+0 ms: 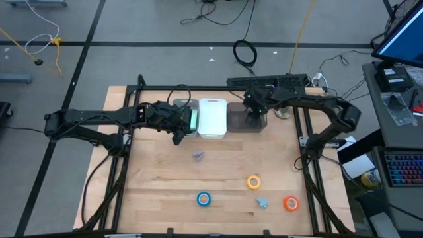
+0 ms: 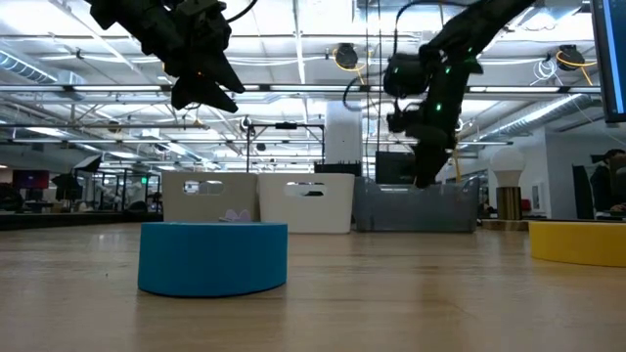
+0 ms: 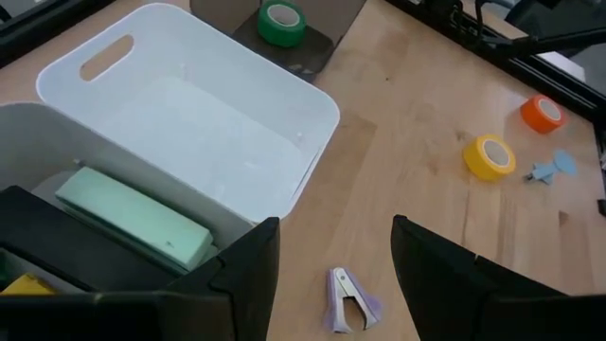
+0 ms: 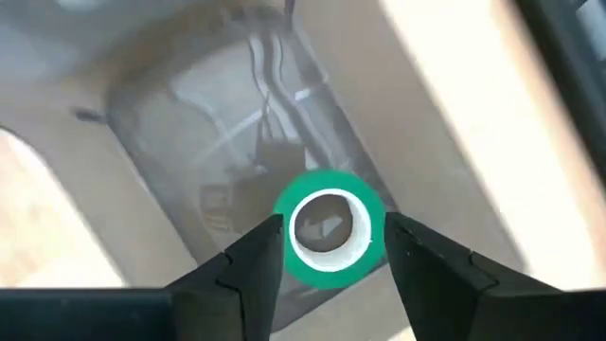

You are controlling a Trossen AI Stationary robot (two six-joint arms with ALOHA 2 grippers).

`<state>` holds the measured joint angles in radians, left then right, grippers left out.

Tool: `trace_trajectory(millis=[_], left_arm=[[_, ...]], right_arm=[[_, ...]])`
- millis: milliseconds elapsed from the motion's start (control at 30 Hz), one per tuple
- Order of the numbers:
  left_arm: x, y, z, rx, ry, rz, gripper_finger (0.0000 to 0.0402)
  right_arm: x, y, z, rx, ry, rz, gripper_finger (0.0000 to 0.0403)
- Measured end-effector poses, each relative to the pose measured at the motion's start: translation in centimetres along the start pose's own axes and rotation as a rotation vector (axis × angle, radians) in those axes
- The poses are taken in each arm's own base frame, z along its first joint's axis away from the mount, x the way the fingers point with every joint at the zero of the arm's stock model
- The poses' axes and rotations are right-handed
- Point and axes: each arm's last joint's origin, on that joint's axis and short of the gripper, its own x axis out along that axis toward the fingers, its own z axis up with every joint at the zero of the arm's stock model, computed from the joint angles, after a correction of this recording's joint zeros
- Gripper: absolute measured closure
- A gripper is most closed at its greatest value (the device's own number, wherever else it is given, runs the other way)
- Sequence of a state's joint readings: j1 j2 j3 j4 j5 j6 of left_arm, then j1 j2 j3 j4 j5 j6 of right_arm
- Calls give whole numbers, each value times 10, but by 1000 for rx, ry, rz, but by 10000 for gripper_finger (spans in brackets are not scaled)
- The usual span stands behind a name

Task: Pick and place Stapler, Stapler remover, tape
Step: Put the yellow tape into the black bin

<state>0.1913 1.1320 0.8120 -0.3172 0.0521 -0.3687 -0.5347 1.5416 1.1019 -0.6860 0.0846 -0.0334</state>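
The green tape roll lies flat on the floor of the grey bin, also seen in the left wrist view. My right gripper hangs open above it, a finger showing on either side, apart from it. The mint-green stapler lies in the left bin. My left gripper is open in the air beside that bin. A purple stapler remover lies on the table below it. Yellow, blue and orange tape rolls lie flat near the near edge.
A white bin stands between the left bin and the grey bin at the table's far side. A pale-blue stapler remover lies between the blue and orange rolls. Bare wood spans the table's middle and near left.
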Motion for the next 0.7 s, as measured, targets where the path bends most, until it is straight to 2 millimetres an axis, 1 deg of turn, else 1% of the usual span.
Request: trace_trajectory(millis=[100,167,267,400,533,700], left_arm=[[0,0,0,-3,0,0,199],[0,-1,0,-5,1,-2,199],[0,-3,-1,-4,4,-9,199],[0,-8,-3,13,13,-31,199],[0,-17,-7,40,26,-60,199],[0,-31,-12,76,27,-115,199]], right_arm=[[-23,3,-2,22,-68,11,229],[-39,11,-5,12,-114,35,231],[-62,29,-10,-39,-185,159,231],[-87,59,-20,-128,-240,342,231],[-102,90,-34,-186,-234,433,232],[-108,123,-52,-217,-150,501,232]])
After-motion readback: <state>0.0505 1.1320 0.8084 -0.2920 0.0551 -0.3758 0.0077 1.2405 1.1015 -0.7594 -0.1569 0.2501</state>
